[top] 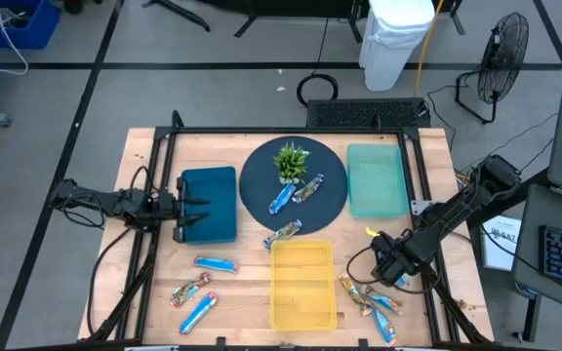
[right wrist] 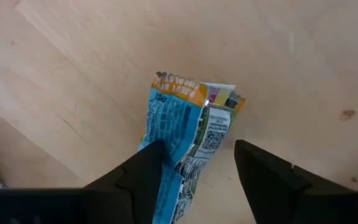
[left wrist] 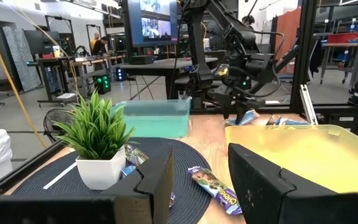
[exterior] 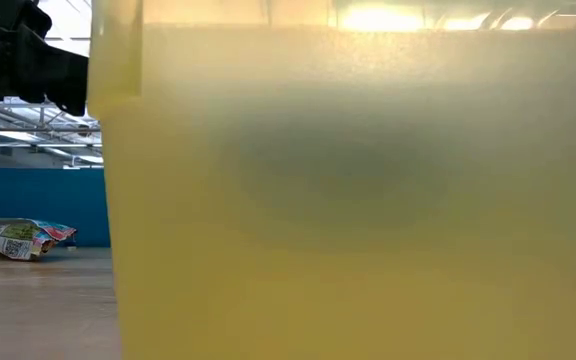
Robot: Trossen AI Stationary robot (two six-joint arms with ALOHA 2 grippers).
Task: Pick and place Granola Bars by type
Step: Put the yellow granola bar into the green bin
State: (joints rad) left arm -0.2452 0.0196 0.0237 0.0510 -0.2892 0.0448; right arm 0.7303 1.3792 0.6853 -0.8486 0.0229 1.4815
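The right gripper [right wrist: 197, 165] sits low over a blue bar [right wrist: 182, 130] on the table right of the yellow tray [top: 303, 283], fingers spread around it. The slick wrapper could slip out (it lies crumpled). The left gripper [top: 191, 207], fingers apart, waits over the blue bin [top: 213, 185].

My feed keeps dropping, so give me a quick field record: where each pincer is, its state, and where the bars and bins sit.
right pincer: open, fingers straddling a blue bar on the wood, right of the yellow bin
left pincer: open, empty, over the dark blue bin
mat: plant, two bars
teal bin: no bars seen
loose bars: three front left, a cluster front right
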